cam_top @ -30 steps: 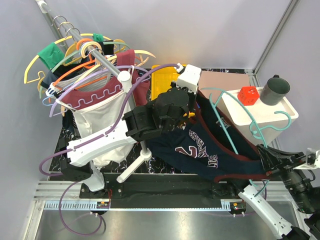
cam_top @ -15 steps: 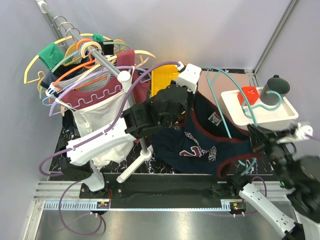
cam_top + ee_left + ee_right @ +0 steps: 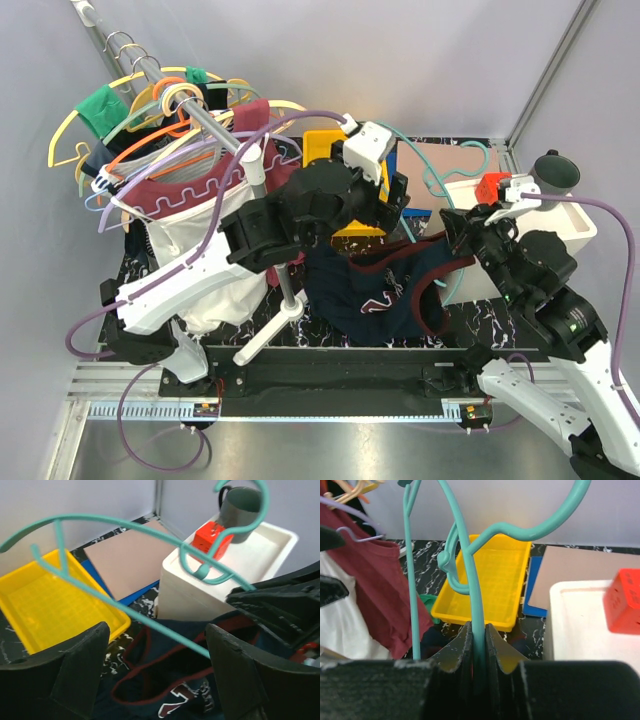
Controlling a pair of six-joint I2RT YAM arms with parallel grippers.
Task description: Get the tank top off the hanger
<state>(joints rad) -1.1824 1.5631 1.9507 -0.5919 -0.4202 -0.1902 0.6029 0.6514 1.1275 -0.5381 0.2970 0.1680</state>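
Observation:
The dark navy tank top (image 3: 365,295) with maroon trim hangs from the hanger between the arms; in the left wrist view the tank top (image 3: 165,685) shows below the fingers. My left gripper (image 3: 392,203) hovers above it, open (image 3: 155,672), gripping nothing. The teal hanger (image 3: 125,611) crosses in front of the jaws, one end still in the cloth, hook up near the mug. My right gripper (image 3: 462,232) is shut on one arm of the hanger (image 3: 476,580), pinched between its fingertips (image 3: 479,637).
A yellow tray (image 3: 325,150) and a pink board (image 3: 440,160) lie at the back. A white tray (image 3: 575,215) at the right holds a red cube (image 3: 492,187) and a dark mug (image 3: 558,167). A slanted rail (image 3: 200,115) on the left carries hangers and a maroon-and-white shirt (image 3: 200,220).
My left gripper has opened and let go of the tank top, which now hangs from the hanger. The right arm has carried the hanger left, toward the centre.

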